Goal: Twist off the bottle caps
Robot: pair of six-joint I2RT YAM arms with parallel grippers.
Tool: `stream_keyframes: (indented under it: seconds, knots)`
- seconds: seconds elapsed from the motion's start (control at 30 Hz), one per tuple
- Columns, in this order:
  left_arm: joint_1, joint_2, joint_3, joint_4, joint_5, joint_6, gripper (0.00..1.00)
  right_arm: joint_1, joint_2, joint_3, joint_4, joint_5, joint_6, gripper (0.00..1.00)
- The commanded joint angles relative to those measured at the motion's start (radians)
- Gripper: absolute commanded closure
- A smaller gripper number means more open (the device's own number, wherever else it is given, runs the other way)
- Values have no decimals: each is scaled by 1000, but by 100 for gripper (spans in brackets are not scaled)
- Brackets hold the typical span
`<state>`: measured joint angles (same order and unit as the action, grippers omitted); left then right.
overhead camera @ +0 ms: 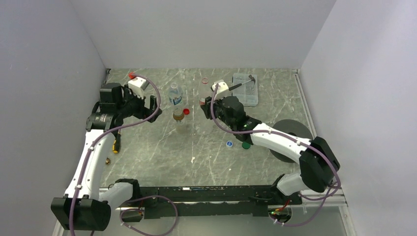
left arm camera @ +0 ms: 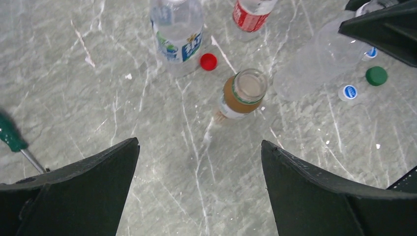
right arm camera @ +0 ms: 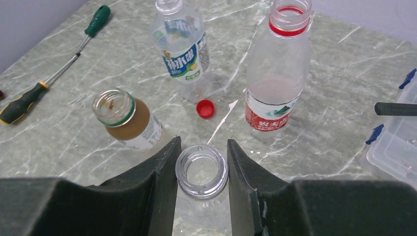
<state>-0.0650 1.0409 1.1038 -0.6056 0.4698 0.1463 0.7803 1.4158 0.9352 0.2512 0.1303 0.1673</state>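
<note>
Fingers (right arm camera: 160,182) of your right gripper (right arm camera: 202,167) are clenched on the neck of the tall slim clear bottle (right arm camera: 201,189), at the bottom centre of the right wrist view. Its open mouth faces the camera, so its long axis runs straight down between the fingers, upright, with no cap on it. Further up that frame, the amber bottle (right arm camera: 129,123) stands at centre left, also uncapped, and the red cap (right arm camera: 205,108) lies loose on the table (right arm camera: 74,147) just above the fingertips. Beyond, the blue-white labelled bottle (right arm camera: 181,46) is at top centre and the red-labelled bottle (right arm camera: 278,73) at upper right, its neck bare.

Your left gripper (left arm camera: 199,142) is released, spread wide at the bottom of the left wrist view. The amber bottle sits straight ahead of the gap, well apart from it. Near the right edge lie the green cap (left arm camera: 376,75) and a white-and-blue cap (left arm camera: 349,92); a second one shows partly behind the slim bottle.

By this, every cap looks off. What remains turns on your right fingers parting sideways from the upright neck without tipping it.
</note>
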Motion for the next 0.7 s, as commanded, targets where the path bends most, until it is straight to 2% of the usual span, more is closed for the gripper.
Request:
stream_keyframes:
  seconds: [0.0, 0.17, 0.27, 0.37, 0.6, 0.67]
  knots:
    - [36, 10, -37, 55, 6, 27, 1, -1, 31, -14, 162, 62, -15, 88]
    - [60, 24, -56, 69, 5, 36, 1, 0, 60, -39, 191, 69, -1, 78]
    - [64, 31, -59, 73, 13, 35, 1, 0, 68, -50, 193, 69, 2, 60]
    - [95, 28, -77, 98, 13, 24, 1, 0, 65, -56, 183, 74, 6, 49]
    - [99, 26, -89, 124, 22, 7, 1, 0, 1, -42, 115, 100, 2, 17]
    - [99, 32, -78, 114, 16, 8, 1, 0, -25, -25, 78, 107, 0, 13]
